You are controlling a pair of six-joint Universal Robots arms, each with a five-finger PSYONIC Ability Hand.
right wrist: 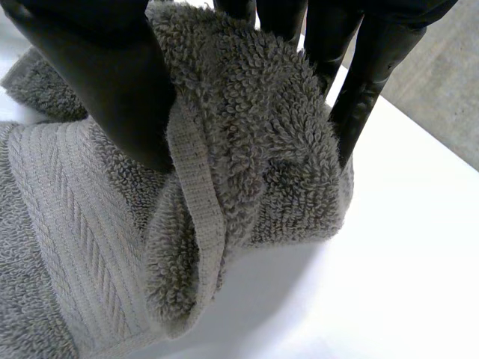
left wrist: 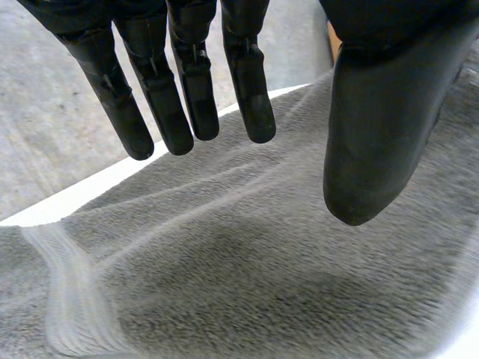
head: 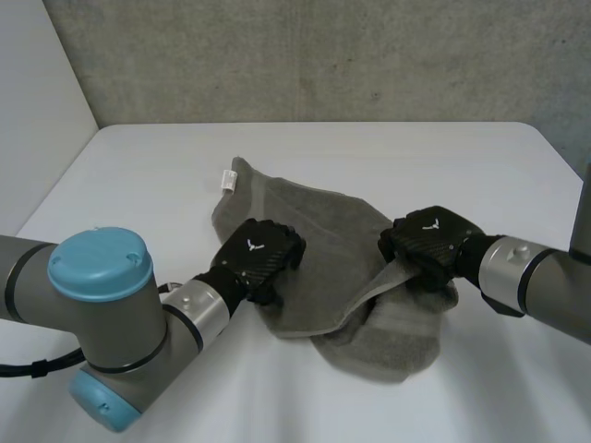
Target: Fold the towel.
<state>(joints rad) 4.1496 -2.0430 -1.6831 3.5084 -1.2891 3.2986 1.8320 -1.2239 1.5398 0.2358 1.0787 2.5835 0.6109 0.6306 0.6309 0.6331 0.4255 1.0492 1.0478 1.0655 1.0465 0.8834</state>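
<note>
One towel (head: 325, 263): left hand (head: 260, 255) straight-fingered over its middle, right hand (head: 432, 242) pinching its bunched edge

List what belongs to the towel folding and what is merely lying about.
Belongs to the job:
towel, grey and rumpled
left hand, open over the towel
right hand, pinching a bunch of it

Merely there:
table
wall behind

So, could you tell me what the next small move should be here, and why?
Probably the right hand should lift its pinched edge and carry it over toward the left hand. It grips a bunched edge of the grey towel between thumb and fingers, the left hand is open over the other side, and the towel lies crumpled, not yet folded.
</note>
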